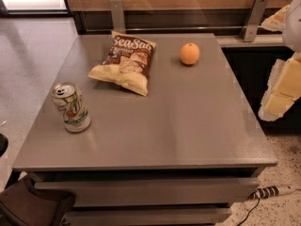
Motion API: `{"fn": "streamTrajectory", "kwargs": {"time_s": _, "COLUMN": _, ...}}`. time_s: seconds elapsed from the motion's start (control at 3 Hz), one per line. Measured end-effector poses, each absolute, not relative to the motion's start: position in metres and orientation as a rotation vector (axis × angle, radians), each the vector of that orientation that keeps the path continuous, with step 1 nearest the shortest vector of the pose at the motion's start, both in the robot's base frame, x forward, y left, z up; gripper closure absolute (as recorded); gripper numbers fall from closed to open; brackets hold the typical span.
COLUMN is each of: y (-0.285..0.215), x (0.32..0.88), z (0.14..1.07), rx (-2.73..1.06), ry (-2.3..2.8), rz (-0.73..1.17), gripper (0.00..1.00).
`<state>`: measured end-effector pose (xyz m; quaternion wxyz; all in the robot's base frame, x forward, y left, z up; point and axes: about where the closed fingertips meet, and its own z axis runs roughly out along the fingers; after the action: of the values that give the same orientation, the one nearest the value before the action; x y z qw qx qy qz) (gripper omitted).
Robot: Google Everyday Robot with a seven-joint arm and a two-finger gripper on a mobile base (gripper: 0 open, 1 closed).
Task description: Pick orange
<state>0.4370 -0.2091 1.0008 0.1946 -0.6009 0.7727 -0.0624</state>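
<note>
Orange [190, 53] sits free on tabletop [188, 126], well left of gripper [282, 91] hanging past the right edge, its jaws fully open; risk: round fruit rolls away if nudged off-centre.

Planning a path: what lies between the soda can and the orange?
The chip bag, shown in the camera view; the gripper hangs at the right edge, off the table.

High oblique onto table [188, 121], claw [282, 86] right
</note>
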Motion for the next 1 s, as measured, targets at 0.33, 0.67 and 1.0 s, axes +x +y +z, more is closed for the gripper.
{"fn": "streamTrajectory", "kwargs": {"time_s": 0.33, "y": -0.209, "x": 0.437, "z": 1.001, "rx": -1.685, "ry": 2.166, "rz": -0.175, "gripper": 0.0}}
{"fn": "streamTrajectory", "kwargs": {"time_s": 0.67, "y": -0.214, "x": 0.447, "z": 1.0, "rx": -1.622, "ry": 2.155, "rz": -0.173, "gripper": 0.0}}
{"fn": "streamTrajectory", "kwargs": {"time_s": 1.0, "y": -0.227, "x": 0.475, "z": 0.994, "rx": -1.463, "ry": 2.122, "rz": -0.169, "gripper": 0.0}}
